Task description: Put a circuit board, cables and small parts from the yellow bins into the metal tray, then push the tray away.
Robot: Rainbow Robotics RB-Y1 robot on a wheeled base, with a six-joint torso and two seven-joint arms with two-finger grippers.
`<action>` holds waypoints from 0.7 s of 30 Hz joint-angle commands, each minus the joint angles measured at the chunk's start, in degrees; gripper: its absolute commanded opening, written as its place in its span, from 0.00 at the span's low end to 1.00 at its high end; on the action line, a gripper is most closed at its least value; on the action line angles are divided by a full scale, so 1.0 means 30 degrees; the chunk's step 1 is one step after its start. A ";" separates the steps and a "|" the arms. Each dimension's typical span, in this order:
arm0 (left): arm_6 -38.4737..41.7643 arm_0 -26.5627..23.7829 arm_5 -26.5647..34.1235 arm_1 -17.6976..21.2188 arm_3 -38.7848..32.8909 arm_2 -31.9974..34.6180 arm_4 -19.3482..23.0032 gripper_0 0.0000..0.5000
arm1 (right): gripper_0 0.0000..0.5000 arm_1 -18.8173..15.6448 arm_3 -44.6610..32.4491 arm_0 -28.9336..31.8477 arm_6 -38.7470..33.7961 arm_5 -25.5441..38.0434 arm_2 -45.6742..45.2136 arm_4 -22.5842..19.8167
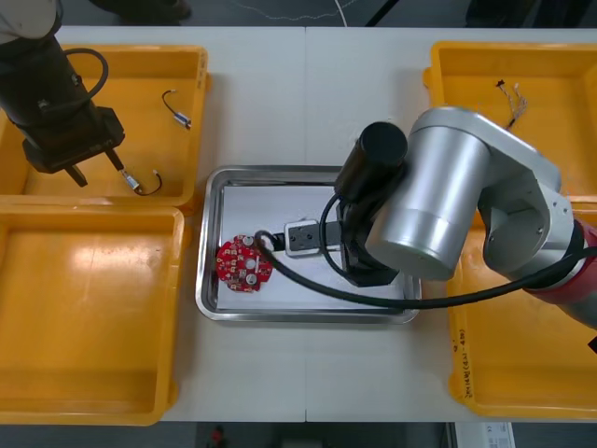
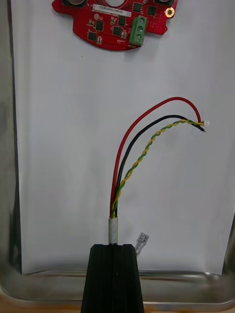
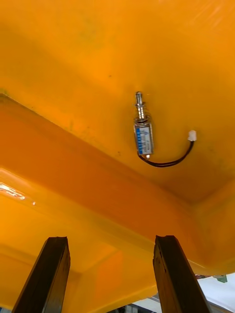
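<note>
**Front view.** My left pincer (image 1: 93, 168) hangs over the far left bin (image 1: 56, 65). A small metal part (image 1: 140, 180) lies just beside its tips, on the tray side. A second part (image 1: 177, 110) lies farther from the tips in the same bin. My right arm (image 1: 448, 205) reaches over the tray (image 1: 308, 318). The circuit board (image 1: 244, 264) lies inside the tray on the white lining, off the arm's end toward my left. A spare cable (image 1: 511, 103) lies in the far right bin (image 1: 550, 140).

**Right wrist view.** My right pincer (image 2: 113, 247) is pressed together on the taped end of a cable (image 2: 142, 156). Its red, black and twisted yellow-green strands run out ahead of the fingers over the white lining. The board sits ahead of the free ends, apart from them. I cannot tell whether the strands rest on the lining or hang above it.

**Left wrist view.** My left pincer (image 3: 110, 239) is spread, with nothing between the fingers. The small metal part, with its black lead and white plug, lies ahead on the bin floor, well apart from the fingers.

**Progress (my judgement).**
- Board: delivered.
- Cable: over the tray, not yet let go.
- Small parts: none in the tray.
- Push of the tray: not done.

**Surroundings.** The table (image 1: 280, 112) is light and matte, with a seam running away from me. A dark strip of floor shows beyond its far edge.
</note>
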 commanded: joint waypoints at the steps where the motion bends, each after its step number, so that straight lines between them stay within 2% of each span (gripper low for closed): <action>1: -0.3323 -0.1129 0.0042 0.0566 0.0250 0.0560 -0.0050 1.00 | 0.00 0.0189 0.0681 -0.0469 0.0056 -0.1147 0.1645 0.0511; 7: -0.4817 -0.1129 -0.0837 0.0566 0.0367 0.0560 -0.0079 1.00 | 0.00 0.0189 0.1824 -0.0381 0.0056 -0.1469 0.2495 0.0511; 18: -0.5755 -0.1246 -0.2449 0.0068 0.1392 0.0560 -0.0255 1.00 | 0.00 0.0013 0.2820 -0.0235 -0.0061 -0.2260 0.2905 0.0160; 19: -0.5813 -0.1276 -0.2595 0.0039 0.1539 0.0530 -0.0284 1.00 | 0.03 0.0013 0.2849 -0.0235 -0.0061 -0.2260 0.2905 0.0160; 20: -0.5901 -0.1276 -0.2829 -0.0020 0.1744 0.0530 -0.0343 1.00 | 0.30 0.0013 0.2849 -0.0235 -0.0090 -0.2260 0.2876 0.0189; 21: -0.5989 -0.1276 -0.3093 -0.0078 0.1861 0.0560 -0.0401 1.00 | 0.73 -0.0016 0.2849 -0.0235 -0.0119 -0.2260 0.2876 0.0189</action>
